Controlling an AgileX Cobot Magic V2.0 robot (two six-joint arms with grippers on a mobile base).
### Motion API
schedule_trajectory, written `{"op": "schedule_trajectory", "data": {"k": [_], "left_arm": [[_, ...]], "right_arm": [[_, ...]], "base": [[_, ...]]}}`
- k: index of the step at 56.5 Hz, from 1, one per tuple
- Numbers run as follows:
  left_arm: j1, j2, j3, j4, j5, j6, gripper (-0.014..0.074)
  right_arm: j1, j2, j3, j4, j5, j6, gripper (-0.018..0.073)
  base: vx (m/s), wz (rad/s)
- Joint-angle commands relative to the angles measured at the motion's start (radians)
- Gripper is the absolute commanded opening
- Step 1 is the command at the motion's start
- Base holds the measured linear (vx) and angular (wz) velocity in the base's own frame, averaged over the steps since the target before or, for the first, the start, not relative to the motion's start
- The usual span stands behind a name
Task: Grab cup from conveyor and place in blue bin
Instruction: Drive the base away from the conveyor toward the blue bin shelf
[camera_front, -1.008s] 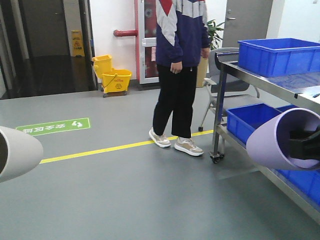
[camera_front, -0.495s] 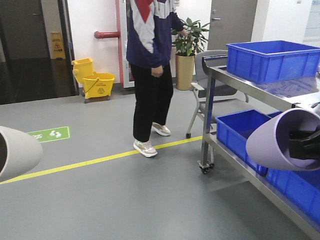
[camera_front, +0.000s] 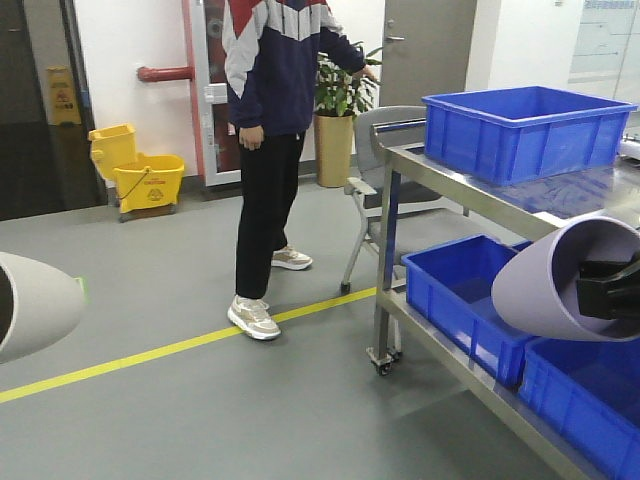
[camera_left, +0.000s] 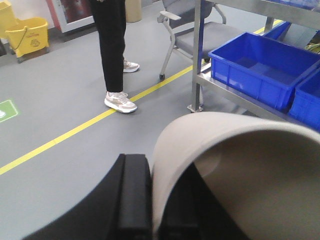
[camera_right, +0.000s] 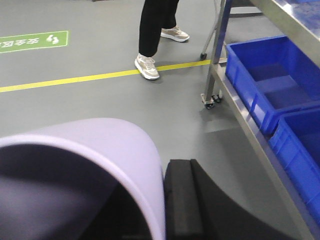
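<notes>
**Change since the earlier frame:** the front view has swung. The person (camera_front: 270, 120), the mop bucket (camera_front: 140, 180) and the steel rack (camera_front: 470, 180) now sit further left in frame, and the green floor sign is almost hidden behind the cream cup. Both cups hold the same places in frame.

**Item 1, cream cup (camera_left: 240, 135):** carried in the air on its side, over open floor and well apart from the rack. The left gripper (camera_left: 155, 200) is clamped on its wall at the rim, one finger outside and one inside.

**Item 2, lilac cup (camera_right: 100, 135):** also carried on its side, near the rack's front edge. The right gripper (camera_right: 155, 210) pinches its wall at the rim in the same manner.

**Handling (judged):** both cups look light, thin-walled and smooth. They are probably stiff enough for a rim pinch, though a hard squeeze may flex the wall. The rim wall is the natural hold. The material cannot be told.

**Destination:** the upper blue bin (camera_front: 500, 140) stands at the near corner of the rack's top shelf, and two lower blue bins stand on the bottom shelf. Which one is meant cannot be told.

**Not legible:**
- The conveyor is out of view.
- The cup bases and the inner fingers are hidden.
- The cream cup is cut by the left edge of the front view.
- The rack's right end and the person's head are cropped.
</notes>
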Motion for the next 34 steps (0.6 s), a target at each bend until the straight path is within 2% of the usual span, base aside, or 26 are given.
{"op": "schedule_trajectory", "data": {"k": [1,19,34], "left_arm": [[-0.008,-0.012,-0.028,-0.012,-0.095,-0.004,-0.0004],[-0.008,-0.012,-0.028,-0.012,-0.095,-0.004,-0.0004],[-0.008,-0.012,-0.028,-0.012,-0.095,-0.004,-0.0004]], "right_arm": [[-0.005,-0.017,-0.031,-0.002,-0.083,0.001,-0.0009],[-0.005,-0.017,-0.031,-0.001,-0.083,0.001,-0.0009],[-0.005,-0.017,-0.031,-0.001,-0.083,0.001,-0.0009]], "base": [[0.42,-0.17],[0.4,-0.28],[0.33,-0.53]]}}
